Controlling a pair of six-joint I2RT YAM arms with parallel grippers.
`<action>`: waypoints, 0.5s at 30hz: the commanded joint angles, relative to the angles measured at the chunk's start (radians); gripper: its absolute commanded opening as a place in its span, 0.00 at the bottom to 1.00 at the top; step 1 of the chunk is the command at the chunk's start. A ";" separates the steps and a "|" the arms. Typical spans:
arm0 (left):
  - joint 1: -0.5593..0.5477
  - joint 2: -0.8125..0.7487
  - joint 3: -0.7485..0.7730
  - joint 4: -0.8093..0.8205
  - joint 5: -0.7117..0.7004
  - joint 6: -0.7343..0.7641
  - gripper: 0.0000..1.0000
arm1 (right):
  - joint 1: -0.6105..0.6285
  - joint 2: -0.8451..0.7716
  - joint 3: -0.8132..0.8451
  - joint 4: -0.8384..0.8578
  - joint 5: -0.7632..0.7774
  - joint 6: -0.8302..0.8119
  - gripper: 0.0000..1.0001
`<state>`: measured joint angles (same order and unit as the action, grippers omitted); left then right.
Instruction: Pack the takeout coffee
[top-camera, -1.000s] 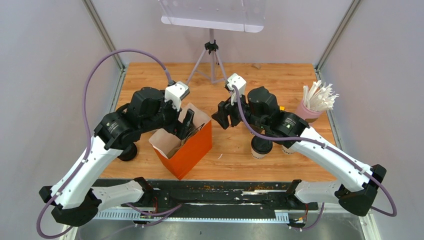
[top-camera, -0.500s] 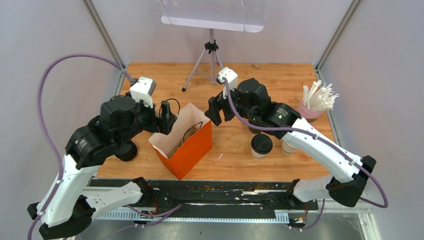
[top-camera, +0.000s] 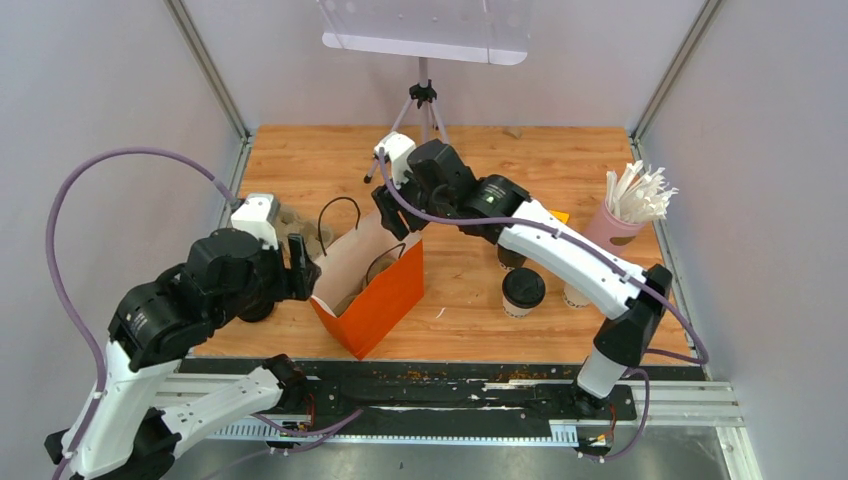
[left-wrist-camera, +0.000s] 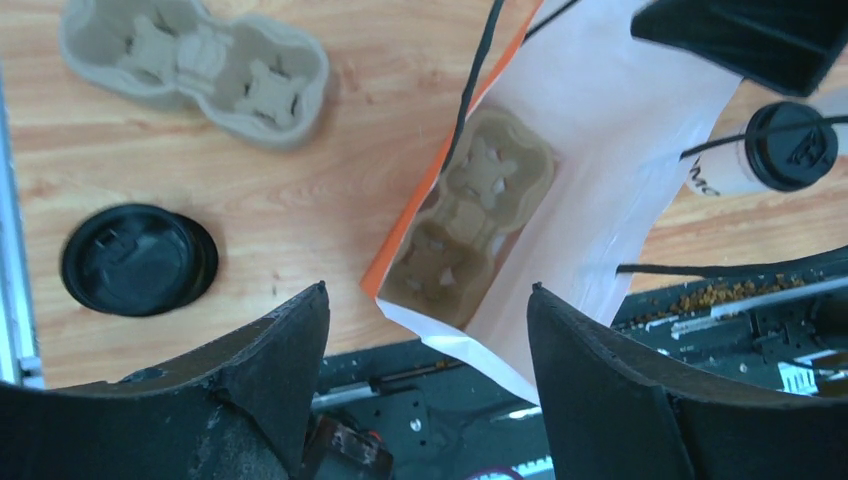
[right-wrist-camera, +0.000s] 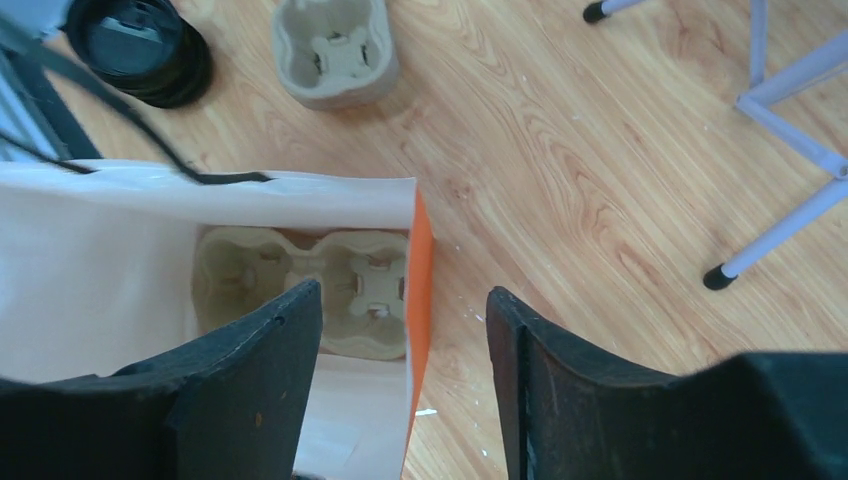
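Seen from above, the orange paper bag (top-camera: 385, 295) stands open on the table (top-camera: 560, 150) between the two arms. The left jaws hang at its left rim and the right jaws over its far rim. The takeout coffee is all outside the bag. One black-lidded cup (top-camera: 523, 288) stands to the bag's right. A second cup (top-camera: 510, 259) and a third cup (top-camera: 574, 296) show partly from under the right arm (top-camera: 560, 250). A stack of black lids sits on the table left of the bag. A pink cup of straws (top-camera: 622, 215) stands near the right edge.

In the left wrist view, the left jaws stand wide apart with nothing between them, above the bag's mouth. A pulp tray (left-wrist-camera: 470, 225) lies at the bottom of the bag, and a spare pulp tray (left-wrist-camera: 200, 60) rests on the table beside it.

In the right wrist view, the right jaws are likewise spread and empty, over the same bagged tray. A tripod leg (right-wrist-camera: 770, 235) stands off to the right.
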<state>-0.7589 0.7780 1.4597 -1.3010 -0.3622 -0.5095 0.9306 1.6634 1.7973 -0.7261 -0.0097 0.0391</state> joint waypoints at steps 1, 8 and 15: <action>-0.003 0.003 -0.050 -0.032 0.064 -0.159 0.77 | 0.005 0.070 0.119 -0.108 0.115 -0.068 0.58; -0.003 0.010 0.040 -0.148 0.110 -0.383 0.69 | 0.000 0.104 0.228 -0.172 0.132 -0.076 0.06; -0.003 0.003 0.080 -0.144 0.062 -0.460 0.64 | -0.029 0.019 0.160 -0.180 0.140 -0.032 0.00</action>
<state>-0.7589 0.7815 1.5177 -1.4357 -0.2676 -0.8963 0.9234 1.7649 1.9835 -0.9005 0.0864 -0.0235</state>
